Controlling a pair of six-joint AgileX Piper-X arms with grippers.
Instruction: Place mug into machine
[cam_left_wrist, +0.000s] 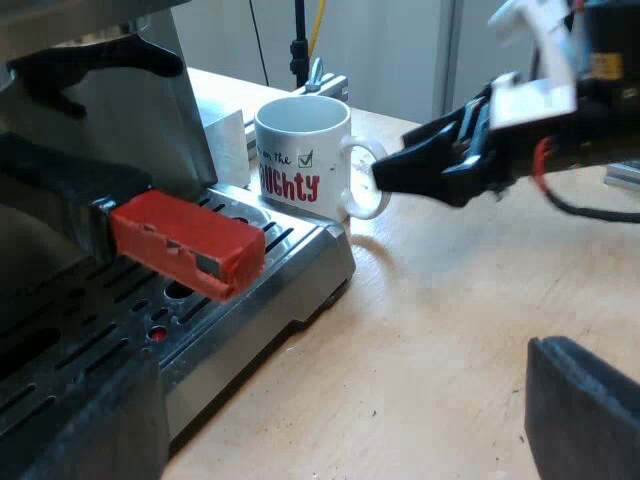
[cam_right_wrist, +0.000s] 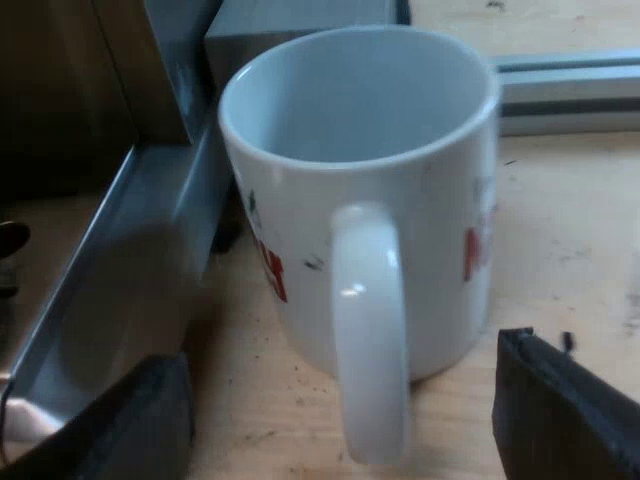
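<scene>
Here the right wrist view shows the mug (cam_right_wrist: 360, 190) empty inside.

Mug (cam_left_wrist: 300, 150): small dark "the" beside a ticked box. Below it, red "UGHTY" (word's start out of sight).

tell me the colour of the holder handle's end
Red: the handle's end shows best in the left wrist view.

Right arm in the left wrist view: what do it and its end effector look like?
The right end effector is black: two slim, tapered fingers on a bulkier black body, with a small yellow label farther up the dark arm. Up close its fingers look matte and blocky. The left end effector has matching black fingers.
</scene>
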